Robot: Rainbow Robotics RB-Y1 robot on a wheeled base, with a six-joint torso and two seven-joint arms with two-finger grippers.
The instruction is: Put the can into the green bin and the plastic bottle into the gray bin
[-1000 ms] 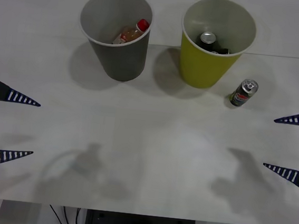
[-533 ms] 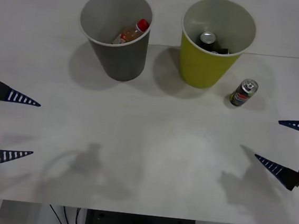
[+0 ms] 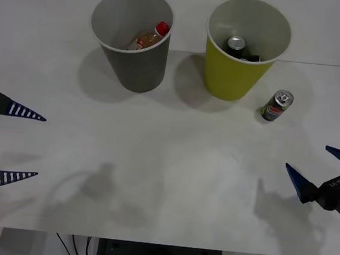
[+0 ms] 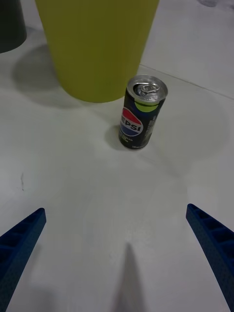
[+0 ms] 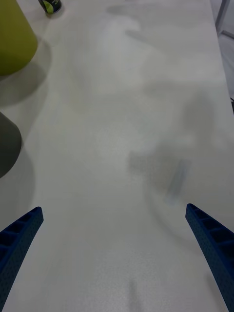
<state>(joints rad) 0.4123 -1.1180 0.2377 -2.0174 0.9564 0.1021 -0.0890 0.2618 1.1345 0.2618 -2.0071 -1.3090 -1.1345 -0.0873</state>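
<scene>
The can [image 3: 277, 106], dark with a green, blue and red label and a silver top, stands upright on the white table just right of the green bin [image 3: 223, 72]. In the right wrist view the can [image 4: 141, 114] sits ahead of my open right gripper [image 4: 115, 209], apart from it, with the green bin [image 4: 95, 44] behind. My right gripper [image 3: 307, 159] hovers at the table's right side, nearer the front than the can. The plastic bottle [image 3: 148, 38], red-capped, lies inside the gray bin [image 3: 133, 70]. My left gripper [image 3: 40, 147] waits open at the left edge.
Another dark silver-topped can [image 3: 236, 45] lies inside the green bin. The left wrist view shows the green bin [image 5: 14, 39], the gray bin [image 5: 7, 146] and the can [image 5: 50, 5] far off. The table's front edge [image 3: 159, 242] is near both grippers.
My right gripper has shifted toward the table's front and turned at an angle toward the can. The left arm, bins, bottle and cans have stayed still.
</scene>
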